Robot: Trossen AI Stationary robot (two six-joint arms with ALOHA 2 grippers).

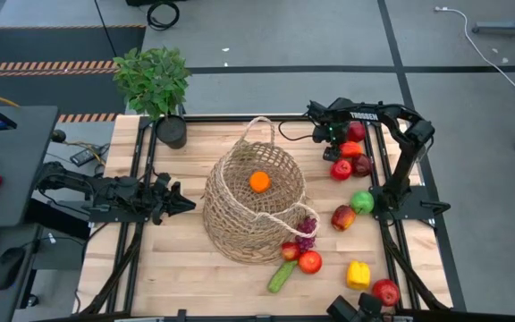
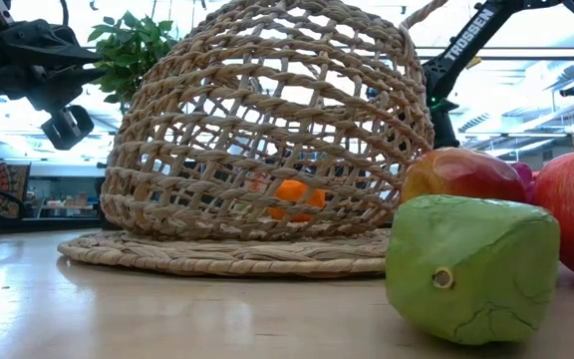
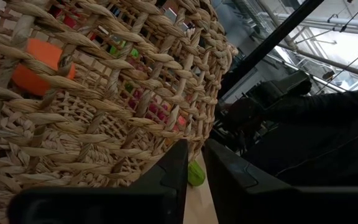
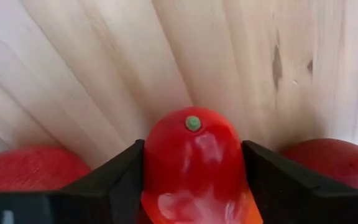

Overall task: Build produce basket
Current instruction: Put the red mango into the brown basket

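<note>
White lettering reading TROSSEN is showing on the right arm [image 1: 378, 114], in the upper right of the high view and again at the top right of the low view.

The basket [image 1: 256, 199] is sitting at the centre of the high view, a round open weave of tan wicker with a loop handle at its top and a flat woven rim, lying against the pale plank table [image 1: 186, 259]. An orange [image 1: 259, 182] is lying inside it, glowing through the gaps in the low view.

The rest of the produce is lying to the right and lower right of the basket: glossy red apples, a green apple [image 1: 362, 202], purple grapes [image 1: 306, 229], a cucumber [image 1: 282, 275], a yellow pepper [image 1: 358, 274].

The right gripper [image 4: 193, 171] is closing its dark fingers on both sides of a smooth, shiny red fruit [image 4: 194, 163] with a green stem dot, touching it on each flank.

The left gripper [image 3: 193, 163] is hovering just beside the basket's wall at centre left, its fingers nearly together, holding nothing.
</note>
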